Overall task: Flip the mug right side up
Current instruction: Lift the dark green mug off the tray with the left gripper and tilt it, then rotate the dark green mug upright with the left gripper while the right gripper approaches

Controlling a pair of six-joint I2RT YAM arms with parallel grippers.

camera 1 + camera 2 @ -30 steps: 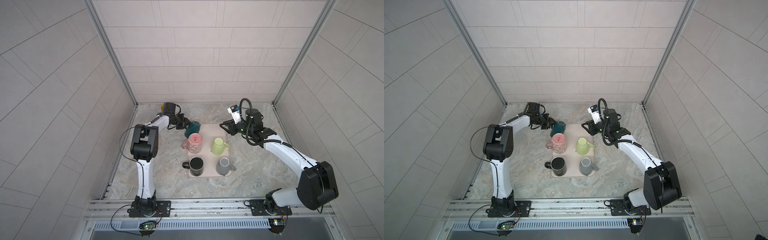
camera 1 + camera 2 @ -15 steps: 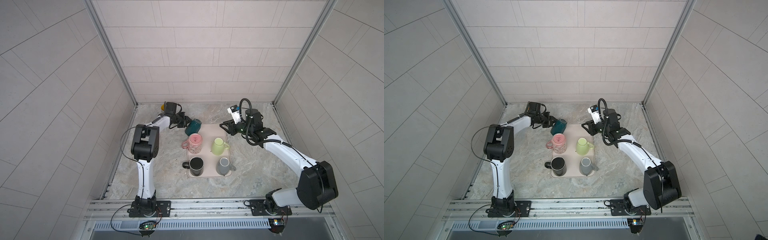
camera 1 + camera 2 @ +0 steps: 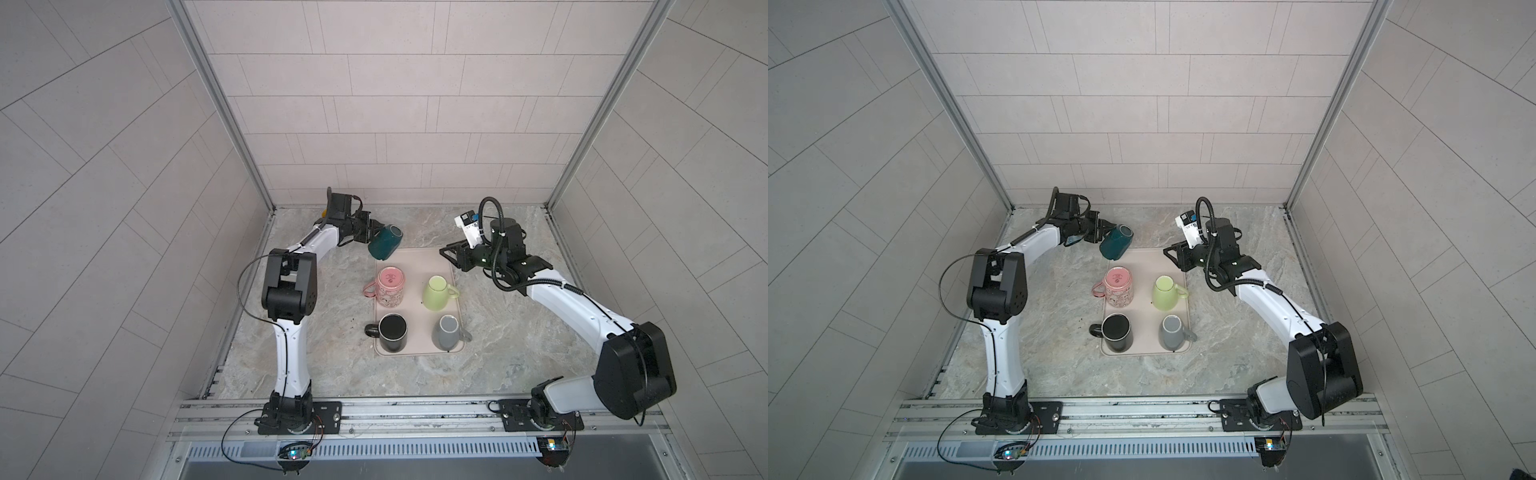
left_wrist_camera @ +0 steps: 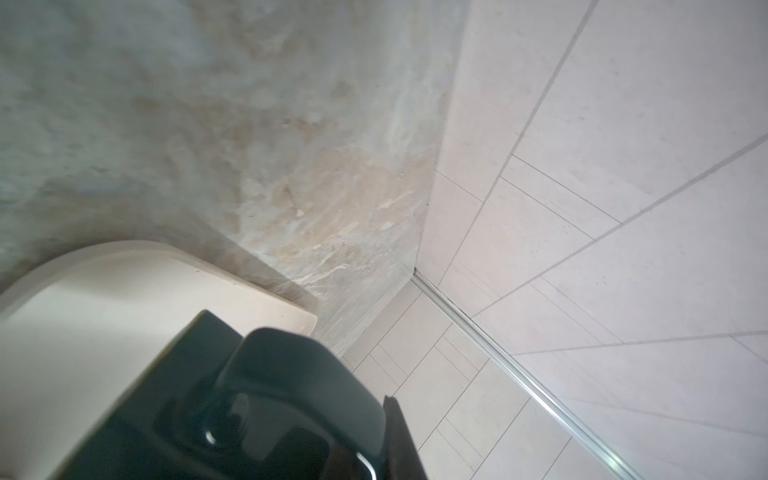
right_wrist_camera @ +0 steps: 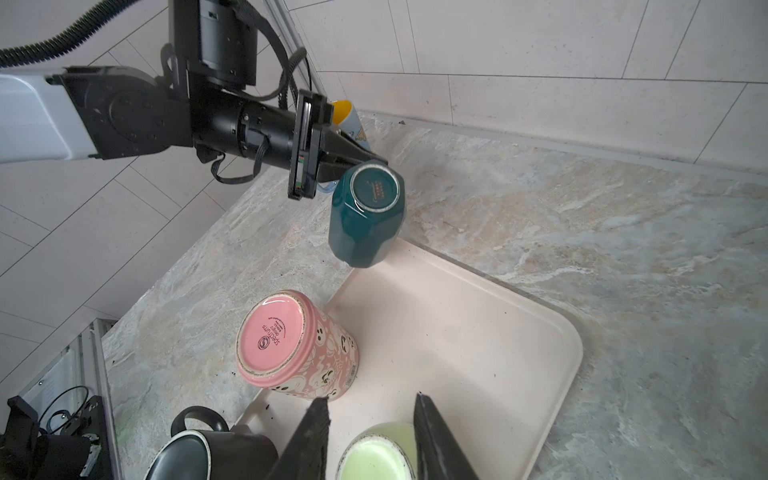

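Teal mug lifted and tilted in the left hand; right hand idle.

Against the frame of a second ago, the dark teal ceramic mug [image 3: 384, 243] [image 3: 1116, 242] sits slightly higher and farther back, with its base turned more towards the rear wall; the right arm has not moved. The left hand [image 3: 374, 231] [image 5: 353, 160] is clamped tight at the mug's handle side, and the handle shows at the fingertips. The mug [image 5: 365, 216] projects from the fingertips, clear of the marbled stone desk [image 3: 332, 332], over the far left corner of the pale beige rectangular tray [image 3: 415, 257]. It is tilted, base uppermost and mouth downward. The right hand [image 3: 451, 257] [image 5: 370, 403] is partly open and grips nothing. It is held above the tray's far right area, near the inverted light green mug [image 3: 436, 293] and well apart from the teal one.
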